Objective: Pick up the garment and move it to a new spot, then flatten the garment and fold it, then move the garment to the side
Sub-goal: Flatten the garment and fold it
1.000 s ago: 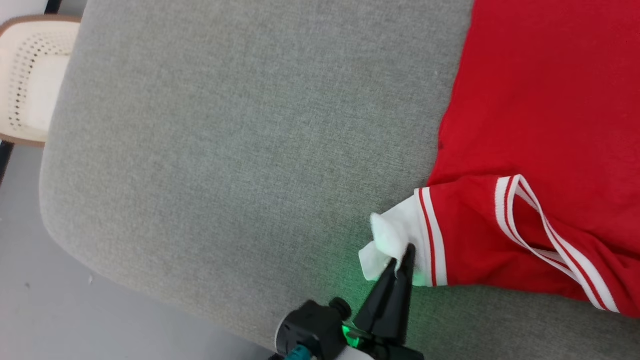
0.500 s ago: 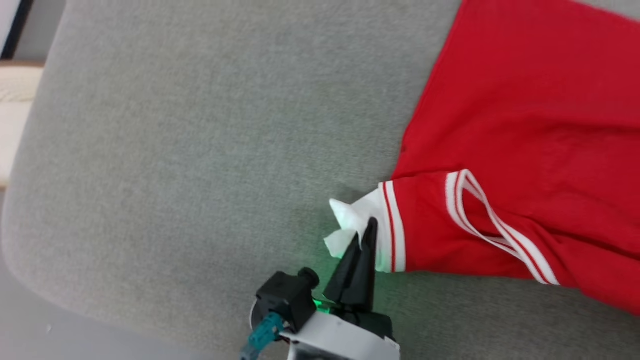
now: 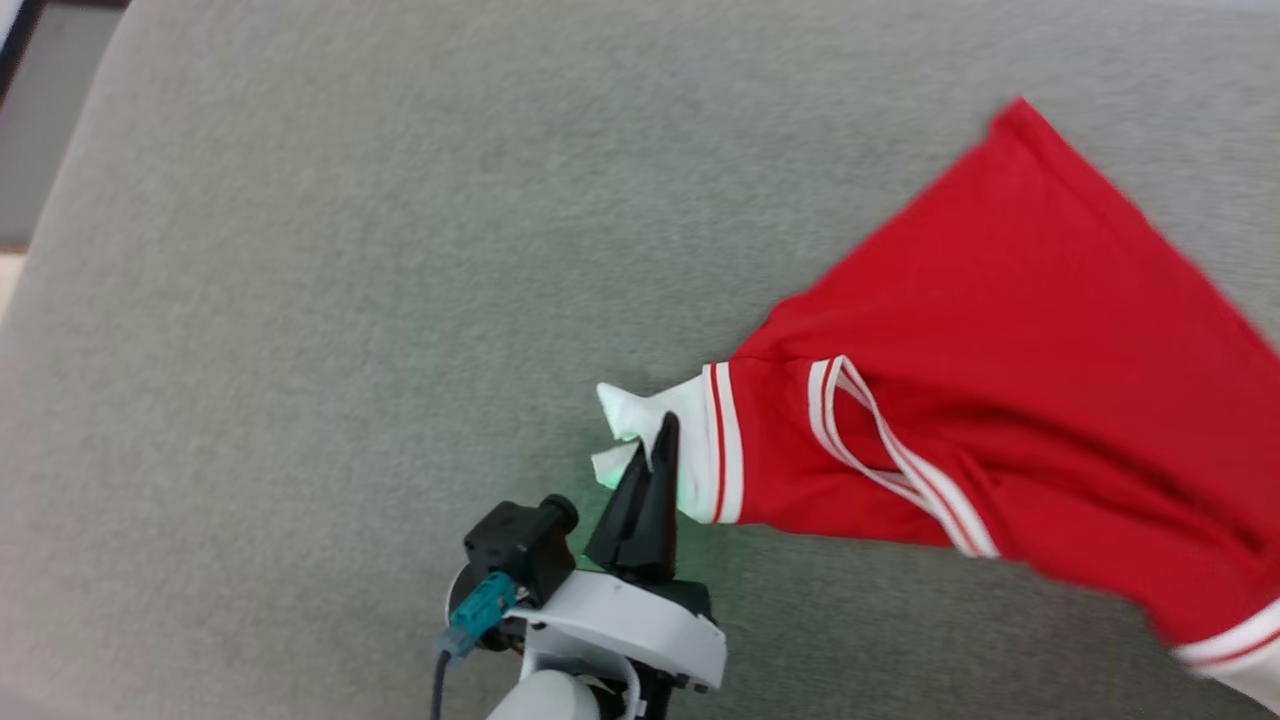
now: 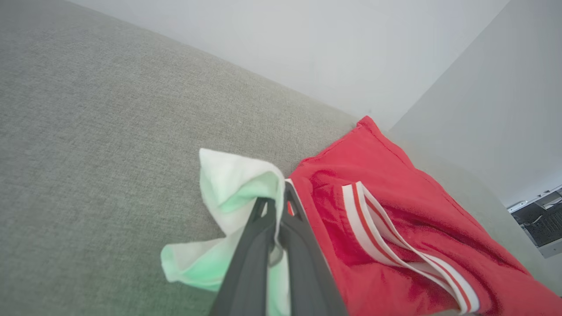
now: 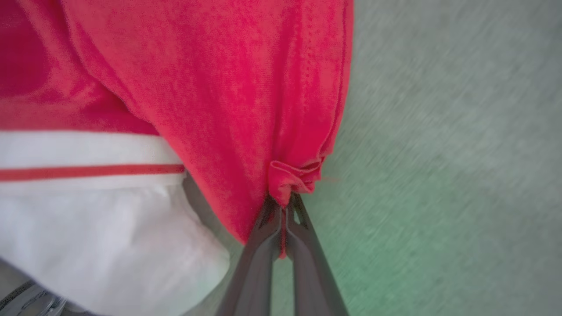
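Observation:
The garment (image 3: 1000, 360) is a red shirt with white sleeves and red-and-white striped trim, spread across the right half of the grey cushion (image 3: 350, 250). My left gripper (image 3: 665, 432) is shut on its white sleeve (image 3: 650, 420), which bunches around the fingertips, as the left wrist view shows with gripper (image 4: 279, 199) and garment (image 4: 386, 206). In the right wrist view my right gripper (image 5: 283, 202) is shut on a pinched fold of the garment's red edge (image 5: 246, 87), with a white sleeve (image 5: 88, 237) to its left. The chest print is hidden.
The grey cushion's rounded left edge (image 3: 40, 270) drops to a pale floor at the far left. A pale wall (image 4: 351, 52) rises behind the cushion in the left wrist view. Bare cushion spreads to the left of the garment.
The camera has turned. The garment now lies slanted, its far corner in view, and the sleeve in my left gripper has shifted left and slightly up in the head view.

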You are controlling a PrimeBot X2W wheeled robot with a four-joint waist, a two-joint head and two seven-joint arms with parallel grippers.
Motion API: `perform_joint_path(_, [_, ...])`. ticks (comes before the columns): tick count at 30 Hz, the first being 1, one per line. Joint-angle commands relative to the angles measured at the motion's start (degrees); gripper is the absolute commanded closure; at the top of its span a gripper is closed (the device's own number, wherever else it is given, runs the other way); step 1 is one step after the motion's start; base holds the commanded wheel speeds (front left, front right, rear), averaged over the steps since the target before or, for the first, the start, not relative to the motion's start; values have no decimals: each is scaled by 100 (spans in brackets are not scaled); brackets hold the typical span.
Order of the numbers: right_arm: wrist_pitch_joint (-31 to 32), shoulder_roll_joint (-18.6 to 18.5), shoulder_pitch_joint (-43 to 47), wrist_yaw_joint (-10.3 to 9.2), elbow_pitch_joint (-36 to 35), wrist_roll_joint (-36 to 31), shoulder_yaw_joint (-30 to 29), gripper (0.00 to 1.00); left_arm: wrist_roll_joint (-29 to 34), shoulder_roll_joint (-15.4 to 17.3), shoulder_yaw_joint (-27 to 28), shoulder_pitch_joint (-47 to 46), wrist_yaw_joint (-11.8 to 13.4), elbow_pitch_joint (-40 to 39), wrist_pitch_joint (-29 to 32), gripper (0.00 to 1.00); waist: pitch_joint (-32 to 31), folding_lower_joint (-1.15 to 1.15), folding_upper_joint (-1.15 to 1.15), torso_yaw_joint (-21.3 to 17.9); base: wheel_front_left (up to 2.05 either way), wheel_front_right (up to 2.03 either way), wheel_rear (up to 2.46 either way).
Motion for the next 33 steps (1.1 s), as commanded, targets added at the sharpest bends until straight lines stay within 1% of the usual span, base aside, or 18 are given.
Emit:
perform_joint_path(1, [-14, 49, 467, -1, -120, -66, 219, 100, 35, 44, 87, 57, -44, 58, 1, 100, -300, 0, 0, -365, 0, 0, 0])
perform_joint_path(5, [-139, 183, 1018, -1, -316, -54, 248, 100, 33, 79, 184, 121, -84, 108, 1, 100, -352, 0, 0, -523, 0, 0, 0])
perform_joint_path(9, [-235, 380, 1370, -1, -326, -133, 256, 100, 57, 90, 253, 195, -85, 92, 1, 100, -338, 0, 0, -628, 0, 0, 0])
perform_joint_path(15, [-411, 591, 1420, -4, -184, -259, 250, 100, 88, 84, 271, 201, -145, 165, 1, 100, -341, 0, 0, -676, 0, 0, 0])
perform_joint_path(16, [-467, 584, 1346, -5, -139, -335, 233, 81, 95, 82, 265, 198, -142, 180, 1, 100, -350, 0, 0, -676, 0, 0, 0])
perform_joint_path(17, [-556, 554, 1250, -6, -102, -338, 162, 55, 94, 78, 261, 199, -142, 191, 1, 100, -359, 0, 0, -674, 0, 0, 0])
perform_joint_path(18, [-615, 497, 1141, -8, -99, -344, 77, 17, 98, 75, 257, 202, -152, 200, 1, 100, -368, 0, 0, -669, 0, 0, 0])
perform_joint_path(19, [-656, 422, 1022, -8, -127, -379, -12, 0, 101, 73, 251, 209, -161, 204, 1, 100, -377, 0, 0, -661, 0, 0, 0])
perform_joint_path(22, [-758, 246, 663, -3, -239, -362, -299, 0, 109, 65, 217, 227, -188, 193, 1, 100, -378, 0, 0, -620, 0, 0, 0])
perform_joint_path(27, [-610, 79, -57, -3, -380, -527, -819, 0, 133, 43, 129, 200, -213, 199, 1, 100, -330, 0, 0, -479, 0, 0, 0])
perform_joint_path(29, [-563, 158, -340, -3, -334, -594, -1014, 0, 144, 32, 81, 181, -225, 190, 1, 100, -282, 0, 0, -409, 0, 0, 0])
perform_joint_path(33, [-332, 626, -845, -3, -25, -859, -1272, 0, 154, 13, -1, 129, -208, 170, 1, 100, -150, 0, 0, -276, 0, 0, 0])
